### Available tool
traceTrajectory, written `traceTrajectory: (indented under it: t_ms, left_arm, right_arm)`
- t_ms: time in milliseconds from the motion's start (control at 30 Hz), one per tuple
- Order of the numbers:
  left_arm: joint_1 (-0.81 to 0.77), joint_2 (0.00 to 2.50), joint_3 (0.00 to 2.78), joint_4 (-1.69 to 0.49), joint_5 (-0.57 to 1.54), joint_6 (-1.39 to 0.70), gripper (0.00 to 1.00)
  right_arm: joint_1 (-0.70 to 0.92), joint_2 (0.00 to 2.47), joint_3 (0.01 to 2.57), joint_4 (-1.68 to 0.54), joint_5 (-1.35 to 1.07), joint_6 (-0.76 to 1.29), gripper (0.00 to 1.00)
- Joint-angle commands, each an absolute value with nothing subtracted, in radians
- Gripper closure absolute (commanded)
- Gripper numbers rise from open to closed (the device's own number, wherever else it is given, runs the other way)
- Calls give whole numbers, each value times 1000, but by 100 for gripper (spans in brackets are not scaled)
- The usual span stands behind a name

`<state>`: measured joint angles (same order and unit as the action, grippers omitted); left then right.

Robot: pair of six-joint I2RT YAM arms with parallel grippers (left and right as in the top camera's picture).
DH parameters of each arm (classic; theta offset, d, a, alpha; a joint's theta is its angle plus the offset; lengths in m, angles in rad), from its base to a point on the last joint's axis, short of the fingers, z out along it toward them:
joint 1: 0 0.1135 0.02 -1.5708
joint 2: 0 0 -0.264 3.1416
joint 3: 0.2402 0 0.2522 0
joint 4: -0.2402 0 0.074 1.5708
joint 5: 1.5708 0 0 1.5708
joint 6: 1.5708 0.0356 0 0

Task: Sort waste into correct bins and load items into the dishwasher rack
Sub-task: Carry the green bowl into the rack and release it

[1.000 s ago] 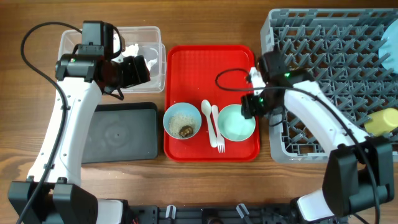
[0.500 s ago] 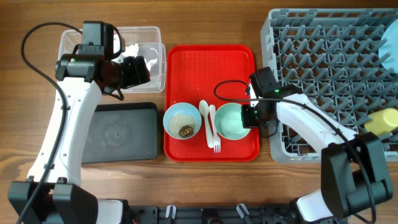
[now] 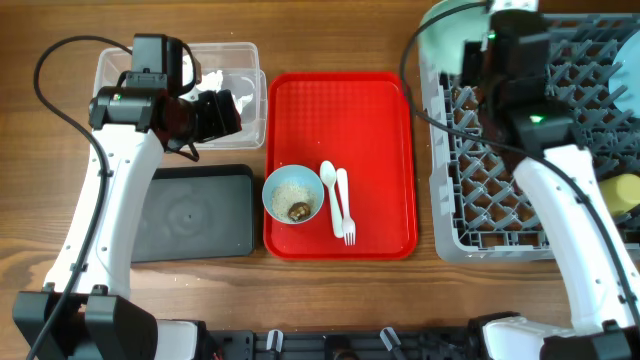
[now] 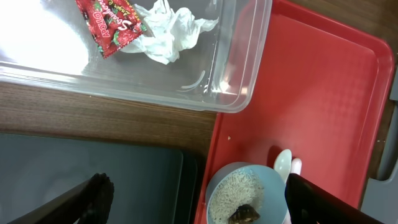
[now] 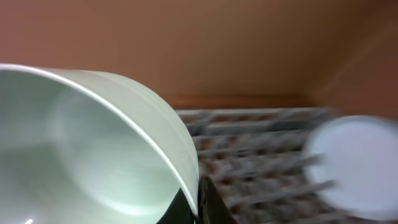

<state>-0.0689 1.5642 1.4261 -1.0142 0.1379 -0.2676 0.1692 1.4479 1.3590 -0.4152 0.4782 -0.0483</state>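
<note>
A robot lab is indicated by arms [image 3: 100, 220] mounted at the table's [image 3: 330, 290] near edge, a dishwasher rack [image 3: 470, 215] at its right.

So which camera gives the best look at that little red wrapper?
The left wrist view: the red wrapper lies in plain sight in the clear tub, beside the white tissue. From overhead, the left arm covers that spot, so I cannot find it. The right wrist view shows a bowl and rack instead.

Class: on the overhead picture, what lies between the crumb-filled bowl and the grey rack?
In the overhead view, a white spoon and fork lie side by side beside the bowl; then bare red tray towards the rack.
</note>
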Motion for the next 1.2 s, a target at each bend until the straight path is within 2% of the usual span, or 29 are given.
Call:
traceTrajectory:
  t_ms: [0,233,567,633,733,867,1033,1167]
  left_arm:
    - [-65,1544,1427,-1015,129,-269,10]
    - [-65,1544,1427,-1015,129,-269,10]
    - [-65,1544,1427,-1015,129,-269,10]
    - [-65,1544,1427,-1015,129,-269,10]
    - [-65,1544,1427,-1015,129,-269,10]
    - [-65,1544,1427,-1015,129,-269,11]
    - [-65,1544,1427,-1019,129,-269,10]
    - [-65,1544,1427,-1034,129,-269,10]
  right_arm:
    - [123,1449,1365,-408,680,-141,96]
    - [39,1449,1364,-404,802,-184,96]
    - [-175,1449,1364,-338,865,-209,96]
    - [-202,1452,1362,-276,844,-282,96]
    - [-241,1492,1361,-147,758,-522,96]
    - [-284,1604,1361,72,772,-778,96]
    - [-314,1781,1361,367,891,-963,96]
    - [-323,1900,1361,438,897,-1029,96]
